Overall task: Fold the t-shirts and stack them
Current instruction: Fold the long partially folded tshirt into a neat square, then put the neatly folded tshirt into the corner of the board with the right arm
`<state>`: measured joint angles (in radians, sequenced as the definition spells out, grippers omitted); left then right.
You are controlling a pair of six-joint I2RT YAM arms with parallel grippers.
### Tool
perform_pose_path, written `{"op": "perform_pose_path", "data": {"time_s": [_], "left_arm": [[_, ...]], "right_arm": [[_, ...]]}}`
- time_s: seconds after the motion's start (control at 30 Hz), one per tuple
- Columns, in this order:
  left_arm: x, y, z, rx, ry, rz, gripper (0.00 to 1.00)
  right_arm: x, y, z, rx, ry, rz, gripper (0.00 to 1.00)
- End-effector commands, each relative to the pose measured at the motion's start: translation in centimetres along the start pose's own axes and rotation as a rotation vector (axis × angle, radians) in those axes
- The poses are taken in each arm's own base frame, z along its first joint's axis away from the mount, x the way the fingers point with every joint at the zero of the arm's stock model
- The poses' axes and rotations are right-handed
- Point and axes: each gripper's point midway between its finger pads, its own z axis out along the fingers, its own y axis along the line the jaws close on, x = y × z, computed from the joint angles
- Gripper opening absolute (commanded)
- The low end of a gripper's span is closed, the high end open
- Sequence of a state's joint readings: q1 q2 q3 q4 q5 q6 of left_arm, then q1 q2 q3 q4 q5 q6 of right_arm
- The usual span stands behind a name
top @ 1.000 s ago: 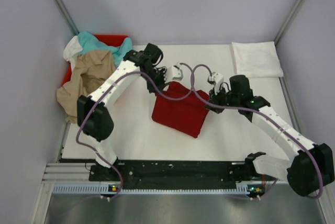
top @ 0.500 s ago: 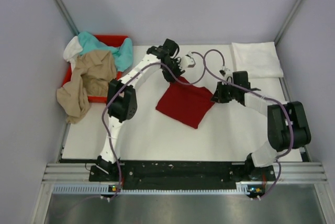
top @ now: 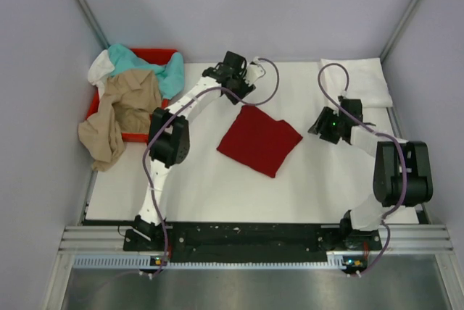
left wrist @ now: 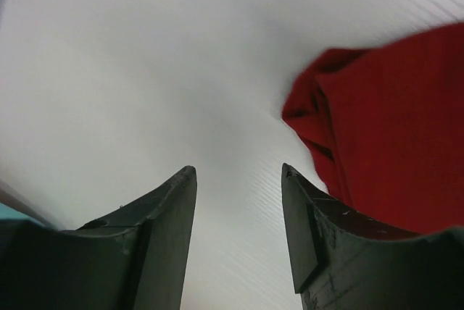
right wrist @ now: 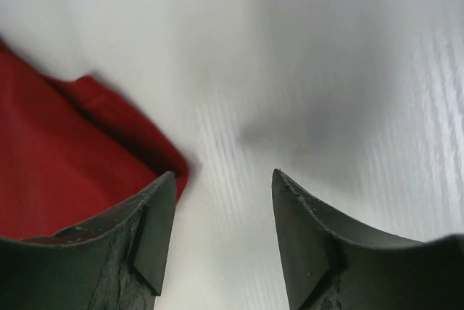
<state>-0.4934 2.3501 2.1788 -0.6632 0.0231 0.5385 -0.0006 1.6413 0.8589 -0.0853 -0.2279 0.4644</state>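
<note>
A dark red t-shirt (top: 259, 140) lies flat on a white table (top: 203, 179). It is folded into a soft, smooth, roughly square pad and turned diagonally, with one corner pointing to the far edge. Its slightly longer sides run from far left to near right.

Far right of it lies one white t-shirt (top: 355, 82), folded into a neat rectangle. Far left of it sits one rigid red bin (top: 156, 53) holding a crumpled heap: one tan t-shirt (top: 119, 111) spilling over the rim, one teal t-shirt (top: 156, 64) and one bunched white cloth (top: 100, 69).

Two white arms with purple cables flank the red shirt. The left gripper (left wrist: 238, 172) is just beyond its far corner, jaws spread and empty over the faintly ribbed table. In the left wrist view, the shirt's layered folded edge lies to the right of the jaws.

The right gripper (right wrist: 223, 176) is to the shirt's right, jaws parted and gripping nothing. Its dark, scuffed fingers (right wrist: 148, 241) frame bare table beside a rounded shirt corner.
</note>
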Motion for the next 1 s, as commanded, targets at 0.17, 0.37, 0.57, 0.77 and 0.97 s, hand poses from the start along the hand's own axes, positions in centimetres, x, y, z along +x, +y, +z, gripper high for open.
{"op": "perform_pose_path", "data": {"time_s": [0.17, 0.37, 0.57, 0.77, 0.97], "left_arm": [[2.0, -9.1, -8.6, 0.346, -0.084, -0.167, 0.55], [5.6, -13.4, -8.6, 0.501, 0.006, -0.246, 0.45], [8.5, -13.8, -6.7, 0.564, 0.054, -0.385, 0.43], [10.5, -13.9, -5.3, 0.603, 0.111, -0.436, 0.40], [11.4, -13.8, -4.9, 0.613, 0.134, -0.453, 0.36]], "right_arm": [[5.1, 5.8, -5.2, -0.256, 0.029, 0.085, 0.86], [6.8, 7.1, -3.4, -0.336, 0.097, 0.166, 0.85], [7.3, 8.6, -1.0, -0.405, 0.148, 0.201, 0.81], [6.0, 10.4, 1.3, -0.490, 0.158, 0.201, 0.49], [2.8, 11.9, 2.3, -0.512, 0.104, 0.123, 0.01]]}}
